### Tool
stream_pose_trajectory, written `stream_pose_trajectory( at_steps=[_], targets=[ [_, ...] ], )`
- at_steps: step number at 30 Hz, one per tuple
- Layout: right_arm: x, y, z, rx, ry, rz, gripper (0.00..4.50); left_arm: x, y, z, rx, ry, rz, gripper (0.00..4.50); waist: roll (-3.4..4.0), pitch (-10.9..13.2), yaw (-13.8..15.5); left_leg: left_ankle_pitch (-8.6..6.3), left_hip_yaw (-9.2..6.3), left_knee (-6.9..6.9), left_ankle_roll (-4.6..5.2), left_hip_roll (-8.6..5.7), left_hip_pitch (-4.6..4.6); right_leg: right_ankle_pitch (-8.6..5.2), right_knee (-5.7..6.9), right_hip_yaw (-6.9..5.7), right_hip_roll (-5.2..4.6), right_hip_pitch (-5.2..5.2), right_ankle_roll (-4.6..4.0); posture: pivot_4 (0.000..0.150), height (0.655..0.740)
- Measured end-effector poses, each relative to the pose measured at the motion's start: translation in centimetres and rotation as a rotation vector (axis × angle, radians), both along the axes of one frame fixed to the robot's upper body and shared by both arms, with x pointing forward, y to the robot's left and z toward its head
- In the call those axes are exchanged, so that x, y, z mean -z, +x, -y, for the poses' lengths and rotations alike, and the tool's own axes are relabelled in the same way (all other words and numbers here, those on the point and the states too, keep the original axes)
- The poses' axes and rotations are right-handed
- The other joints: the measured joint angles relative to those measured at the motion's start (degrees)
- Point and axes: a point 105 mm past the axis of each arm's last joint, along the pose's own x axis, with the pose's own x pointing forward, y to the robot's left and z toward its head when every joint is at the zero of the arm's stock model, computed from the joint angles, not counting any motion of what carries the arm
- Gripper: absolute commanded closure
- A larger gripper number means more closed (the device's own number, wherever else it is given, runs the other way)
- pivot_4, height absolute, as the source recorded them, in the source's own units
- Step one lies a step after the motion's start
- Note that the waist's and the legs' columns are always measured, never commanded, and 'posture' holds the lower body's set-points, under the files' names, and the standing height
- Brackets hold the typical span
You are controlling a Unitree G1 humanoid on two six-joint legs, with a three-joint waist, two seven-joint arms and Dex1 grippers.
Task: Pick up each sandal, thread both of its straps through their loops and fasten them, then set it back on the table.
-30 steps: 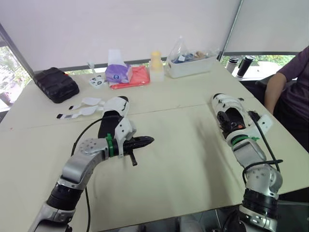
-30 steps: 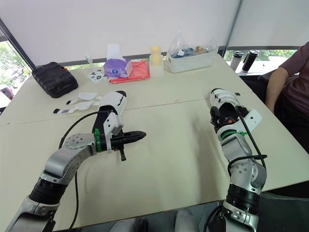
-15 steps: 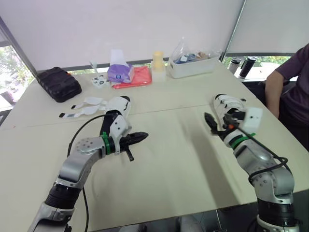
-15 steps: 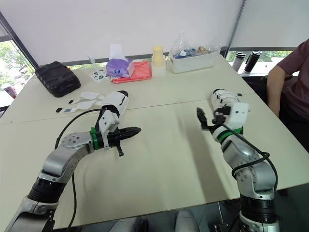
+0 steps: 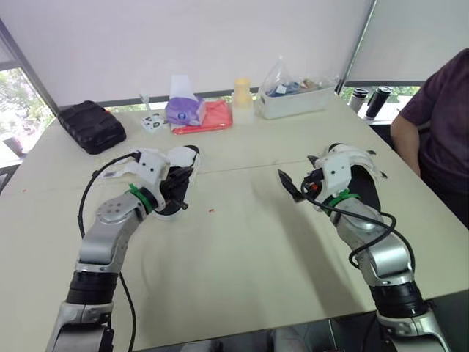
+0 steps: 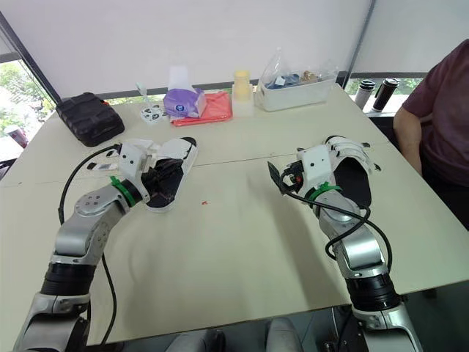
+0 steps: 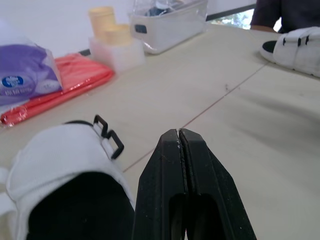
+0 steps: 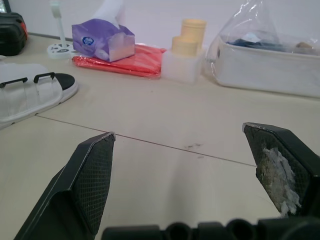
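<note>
At the far left corner of the table (image 5: 242,249) you have a black case (image 5: 89,126). Nearer you, toward the left edge, lies the left sandal (image 6: 176,154), sole down, its toe pointing at the far edge. Your left gripper (image 7: 179,137) sits over its black footbed with the fingers clenched tight together on nothing. Whether they touch the sandal, I cannot tell. The two black loops (image 7: 107,137) on the strap stand empty just beside the fingers.

Along the far edge you see a tissue pack (image 5: 182,110), a red pouch (image 5: 209,117) touching it, a yellow cup (image 5: 242,92) and a white bin (image 5: 297,99).

Right of the middle, your right gripper (image 8: 177,132) hovers above bare table, fingers spread wide and empty, pointing toward the centre. The right sandal (image 5: 355,160) lies flat just behind that wrist, near the right edge.

Two bottles (image 5: 374,101) stand at the far right corner, and a person (image 5: 440,110) sits beside the right edge.
</note>
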Motion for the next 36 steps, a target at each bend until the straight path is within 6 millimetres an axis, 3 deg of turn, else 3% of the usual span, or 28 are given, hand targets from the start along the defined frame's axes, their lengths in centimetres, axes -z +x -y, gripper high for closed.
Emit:
stream_pose_trajectory(
  at_steps=[1, 3, 10, 11, 21, 28, 36],
  targets=[
    [-0.1, 0.0, -0.2, -0.005, -0.001, 0.007, 0.00, 0.1, -0.2, 0.0, 0.003, -0.003, -0.001, 4.10, 0.00, 0.0, 0.0, 0.00, 0.00, 0.00, 0.00, 0.01, 0.00, 0.00, 0.01, 0.00, 0.00, 0.00, 0.00, 0.150, 0.7400],
    [-0.1, 0.1, -0.3, -0.006, -0.005, 0.012, 0.00, 0.1, -0.2, 0.2, 0.009, -0.011, -0.001, 3.70, 0.00, 0.0, 0.0, 0.00, 0.00, 0.01, 0.00, 0.01, 0.00, 0.00, 0.02, 0.00, 0.00, 0.00, 0.00, 0.150, 0.7400],
    [0.2, 0.1, -0.7, -0.013, -0.021, 0.010, 0.00, 0.2, -0.3, 0.4, 0.027, -0.035, -0.024, 0.29, 0.00, 0.0, 0.1, 0.00, 0.00, 0.19, 0.01, -0.01, -0.03, 0.00, 0.24, 0.00, 0.00, 0.00, 0.00, 0.150, 0.7400],
    [0.2, 0.1, -0.7, -0.013, -0.023, 0.010, 0.00, 0.2, -0.3, 0.4, 0.027, -0.036, -0.023, 0.06, 0.00, 0.0, 0.1, -0.01, 0.00, 0.23, 0.00, -0.01, -0.03, 0.00, 0.24, 0.00, 0.00, 0.00, 0.00, 0.150, 0.7400],
    [0.7, 0.0, -0.9, -0.022, -0.026, -0.001, 0.00, -0.3, -0.2, -0.7, -0.011, 0.048, 0.018, 0.06, 0.00, 0.0, 0.0, -0.01, -0.01, 0.40, 0.01, -0.01, -0.04, -0.01, 0.33, 0.00, 0.01, 0.01, -0.01, 0.150, 0.7400],
    [0.8, 0.0, -0.8, -0.021, -0.038, -0.003, 0.00, -2.7, 1.1, -3.5, -0.088, 0.375, 0.195, 0.06, 0.00, 0.0, 0.1, -0.01, 0.00, 0.40, 0.01, -0.02, -0.04, -0.01, 0.32, 0.00, 0.02, 0.01, -0.01, 0.150, 0.7400],
    [0.8, -0.1, -1.1, -0.031, -0.039, 0.000, 0.00, -1.0, 2.4, -5.5, -0.165, 0.711, 0.273, 0.06, 0.00, 0.0, 0.1, -0.02, -0.01, 0.41, 0.02, -0.02, -0.05, -0.01, 0.34, -0.01, 0.02, 0.00, -0.01, 0.150, 0.7400]
  ],
)
